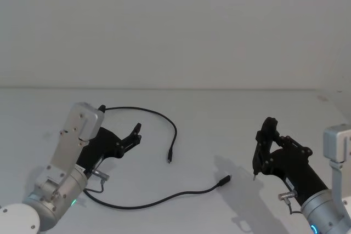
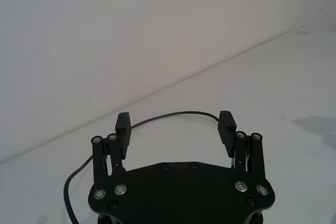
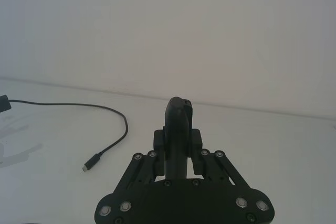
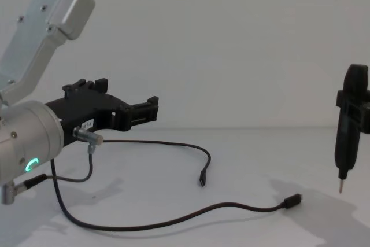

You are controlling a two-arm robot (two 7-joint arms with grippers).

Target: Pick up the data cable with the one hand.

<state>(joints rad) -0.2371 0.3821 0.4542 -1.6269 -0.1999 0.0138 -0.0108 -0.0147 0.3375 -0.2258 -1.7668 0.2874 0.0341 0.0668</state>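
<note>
One thin, matte black data cable [image 1: 175,132] lies in loose curves on the smooth white table [image 1: 230,119], with its two small plugs apart. The flat black left gripper [image 2: 175,123] hovers above its left loop, both fingers spread wide. The right gripper [image 1: 254,175] is closed around a slender black tool and hangs well to the right.

Left arm reaches forward; left gripper [image 2: 175,124] held level, fingers [image 2: 123,125] spread wide. Right gripper [image 3: 178,109] held level at right, fingers closed on an upright black tool.
</note>
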